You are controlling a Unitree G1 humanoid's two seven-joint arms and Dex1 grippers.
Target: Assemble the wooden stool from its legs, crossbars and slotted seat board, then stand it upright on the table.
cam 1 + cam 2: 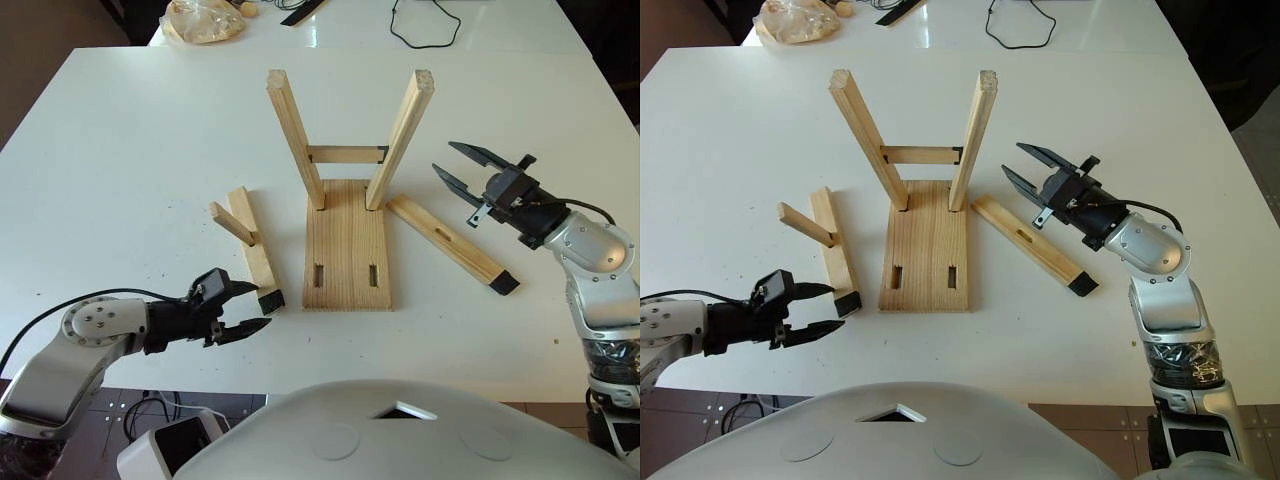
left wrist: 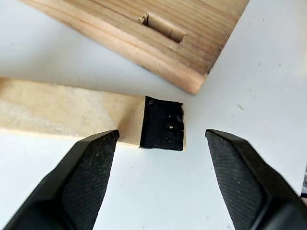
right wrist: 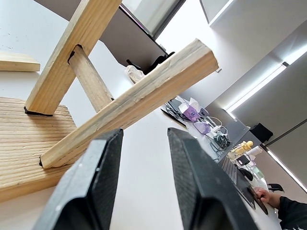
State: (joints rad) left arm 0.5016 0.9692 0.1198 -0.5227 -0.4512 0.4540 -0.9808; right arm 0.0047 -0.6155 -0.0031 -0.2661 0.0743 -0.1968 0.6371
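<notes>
The slotted seat board (image 1: 345, 245) lies flat mid-table. Two legs (image 1: 295, 125) (image 1: 400, 135) stand in its far slots, leaning apart, with a crossbar (image 1: 345, 154) joining them. Its two near slots (image 1: 318, 275) are bare. Left of the board lies a loose leg (image 1: 250, 240) with a short crossbar (image 1: 232, 224) stuck in it; its black end (image 2: 163, 123) sits between the fingers of my open left gripper (image 1: 245, 308). Another loose leg (image 1: 450, 243) lies right of the board. My right gripper (image 1: 444, 157) hovers open beside the right standing leg (image 3: 129, 103), holding nothing.
The white table (image 1: 120, 150) has free room on its left and far side. A second table behind holds a plastic bag (image 1: 203, 20) and a black cable (image 1: 425, 30). The near table edge runs just behind my left gripper.
</notes>
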